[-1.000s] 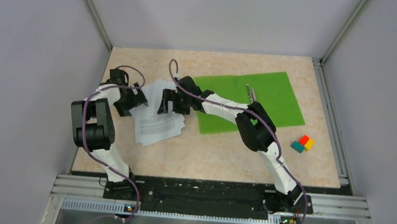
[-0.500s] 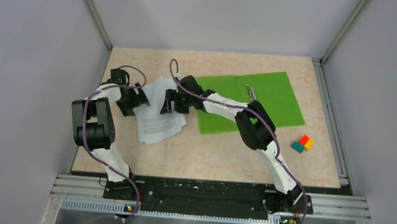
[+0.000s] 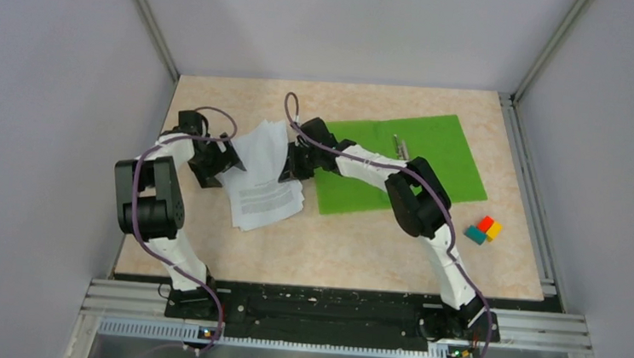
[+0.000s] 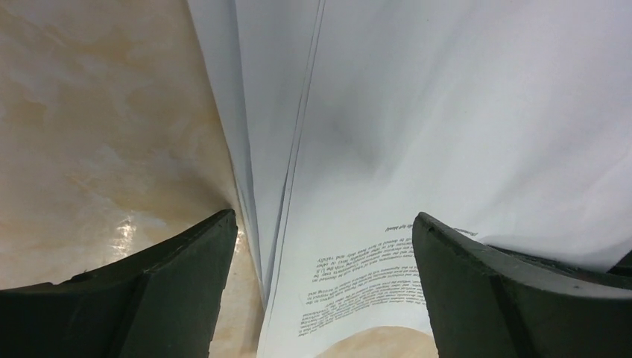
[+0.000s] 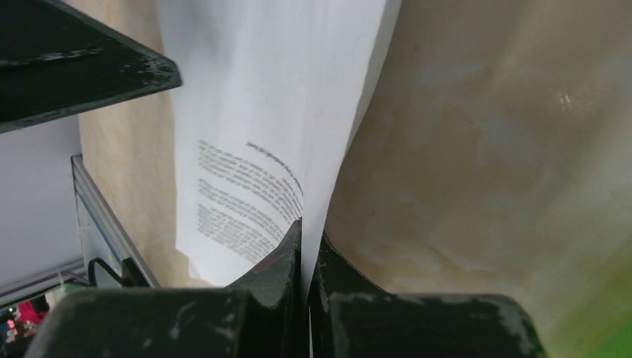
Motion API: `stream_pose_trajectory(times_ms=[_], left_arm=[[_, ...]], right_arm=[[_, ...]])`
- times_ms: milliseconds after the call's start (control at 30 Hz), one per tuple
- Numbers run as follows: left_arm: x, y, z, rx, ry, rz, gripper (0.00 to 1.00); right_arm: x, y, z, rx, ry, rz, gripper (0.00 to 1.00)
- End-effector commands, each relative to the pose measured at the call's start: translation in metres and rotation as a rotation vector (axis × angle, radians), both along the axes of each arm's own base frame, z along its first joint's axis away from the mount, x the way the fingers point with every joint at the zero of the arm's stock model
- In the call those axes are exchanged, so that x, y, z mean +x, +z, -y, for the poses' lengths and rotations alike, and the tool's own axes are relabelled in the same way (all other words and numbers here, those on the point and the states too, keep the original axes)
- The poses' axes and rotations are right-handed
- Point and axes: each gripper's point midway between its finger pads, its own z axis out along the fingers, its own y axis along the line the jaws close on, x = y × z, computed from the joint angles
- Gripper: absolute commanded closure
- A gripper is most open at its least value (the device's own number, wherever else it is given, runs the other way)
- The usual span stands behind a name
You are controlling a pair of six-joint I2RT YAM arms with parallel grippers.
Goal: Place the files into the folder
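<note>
The files (image 3: 264, 179) are a loose stack of white sheets lying left of centre on the table, their far part lifted and curled. The green folder (image 3: 400, 164) lies open and flat to their right. My right gripper (image 3: 292, 162) is shut on the right edge of the files (image 5: 268, 112), which stand up thin between the jaws of this gripper (image 5: 307, 237). At the stack's left edge is my left gripper (image 3: 217, 161), and in its wrist view this gripper (image 4: 324, 276) is open, with the printed files (image 4: 447, 112) between its fingers, untouched.
A metal clip (image 3: 400, 146) sits on the folder's middle. A cluster of small coloured blocks (image 3: 483, 230) lies right of the folder. Grey walls enclose the table on three sides. A black rail (image 3: 329, 312) runs along the near edge.
My right gripper has shut on the files' right edge and drawn back to the right. The stack has slid right with it and its far part has lifted. The left gripper stays open.
</note>
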Motion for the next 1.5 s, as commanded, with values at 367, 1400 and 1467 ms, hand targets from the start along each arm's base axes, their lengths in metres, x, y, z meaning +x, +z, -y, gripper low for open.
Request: stream_pose_trajectory(times_ms=[367, 1400, 1467], left_arm=[[0.02, 0.18, 0.057, -0.359, -0.149, 0.572, 0.02], [-0.096, 0.394, 0.165, -0.751, -0.704, 1.239, 0.02], [-0.101, 0.404, 0.17, -0.772, -0.716, 1.254, 0.02]], right_arm=[[0.007, 0.255, 0.05, 0.35, 0.106, 0.297, 1.0], [-0.118, 0.461, 0.13, 0.637, 0.172, 0.539, 1.0], [-0.118, 0.458, 0.133, 0.622, 0.165, 0.541, 1.0]])
